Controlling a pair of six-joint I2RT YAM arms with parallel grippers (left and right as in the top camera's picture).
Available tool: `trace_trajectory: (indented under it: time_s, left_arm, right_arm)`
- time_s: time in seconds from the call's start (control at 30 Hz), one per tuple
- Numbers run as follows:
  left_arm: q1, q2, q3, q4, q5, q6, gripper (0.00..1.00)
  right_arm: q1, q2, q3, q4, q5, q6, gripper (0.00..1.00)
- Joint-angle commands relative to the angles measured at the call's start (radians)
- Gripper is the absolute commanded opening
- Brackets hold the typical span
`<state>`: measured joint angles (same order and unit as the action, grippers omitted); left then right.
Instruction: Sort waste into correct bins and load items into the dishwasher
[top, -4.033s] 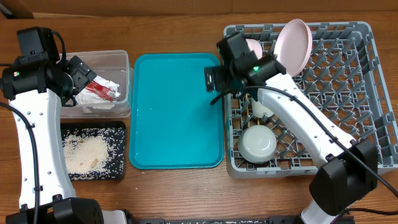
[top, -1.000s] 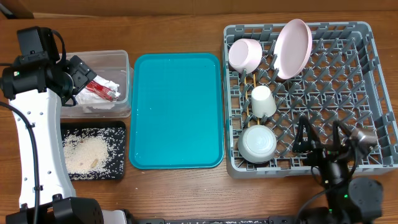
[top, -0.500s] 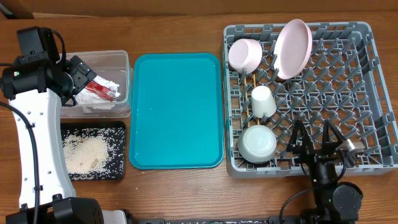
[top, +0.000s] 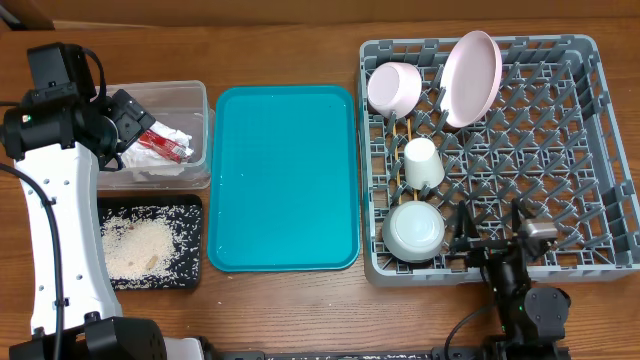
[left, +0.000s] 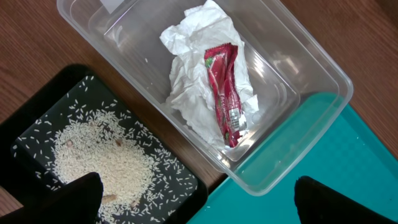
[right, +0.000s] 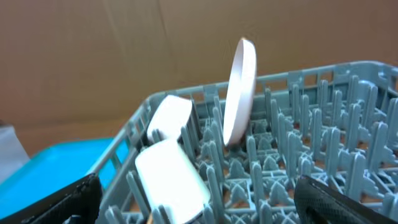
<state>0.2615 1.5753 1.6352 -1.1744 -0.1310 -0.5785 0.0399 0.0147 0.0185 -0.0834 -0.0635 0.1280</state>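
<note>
The grey dishwasher rack holds an upright pink plate, a pink bowl, a cream cup and a grey-green bowl. Thin wooden chopsticks lie beside the cup. A clear tub contains a white napkin and a red sauce packet. Rice lies in the black tray. My left gripper hangs open and empty over the tub's corner. My right gripper is open and empty, low at the rack's near edge, facing the bowl and plate.
A teal serving tray lies bare between the two bins and the rack. The rack's right half shows only upright pegs. My right arm's base stands at the table's front edge under the rack's near right corner.
The right arm has left the rack's far-left corner and folded back to the rack's near edge, still drifting left. The left arm and all objects have stayed put.
</note>
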Motion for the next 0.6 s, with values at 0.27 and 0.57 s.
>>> trace_trajectory:
  time_s: [0.27, 0.57]
  left_arm:
    - [-0.008, 0.007, 0.016, 0.003, -0.003, -0.02, 1.0]
    - [-0.008, 0.007, 0.016, 0.003, -0.003, -0.02, 1.0]
  right_arm:
    - [-0.004, -0.012, -0.011, 0.006, -0.006, -0.047, 1.0]
    - [-0.004, -0.012, -0.011, 0.005, -0.006, -0.047, 1.0]
